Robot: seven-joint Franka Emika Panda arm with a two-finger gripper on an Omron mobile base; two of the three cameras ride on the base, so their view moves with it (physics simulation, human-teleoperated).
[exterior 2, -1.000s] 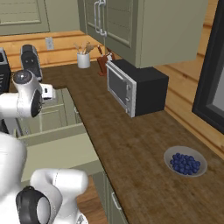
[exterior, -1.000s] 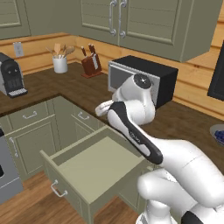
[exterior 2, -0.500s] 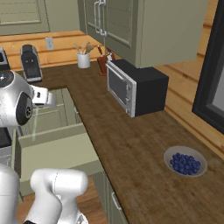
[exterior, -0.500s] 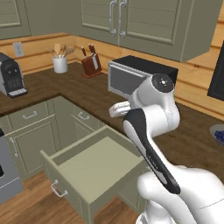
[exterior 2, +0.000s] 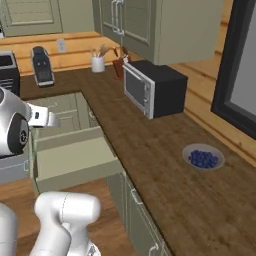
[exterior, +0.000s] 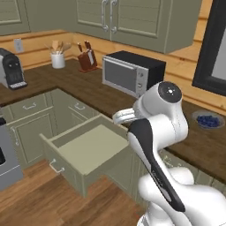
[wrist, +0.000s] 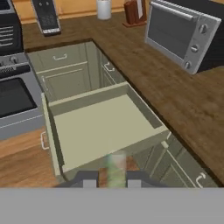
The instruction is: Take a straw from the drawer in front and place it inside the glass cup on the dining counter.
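Observation:
The sage-green drawer (exterior: 66,164) stands pulled open under the dark worktop, its pale inside bare, also seen as the drawer (wrist: 87,99) and the drawer (exterior 2: 75,136). My gripper (wrist: 112,179) hovers above the drawer's front edge, shut on the straw (wrist: 116,165), a pale blurred stick rising between the finger tips. The same gripper (exterior: 120,117) pokes out left of the raised arm, over the drawer's back right corner; as the gripper (exterior 2: 47,120) it sits at the far left. The glass cup and the dining counter are out of view.
A microwave (exterior: 132,73) stands on the worktop behind the arm. A bowl of blueberries (exterior 2: 202,159) lies further right. A coffee machine (exterior: 12,68), a utensil crock (exterior: 58,59) and a knife block (exterior: 87,59) line the back wall. A stove (wrist: 13,94) borders the drawer's left.
The arm has drawn back and swung its elbow to the right. Both base views have shifted a little, so the base has moved.

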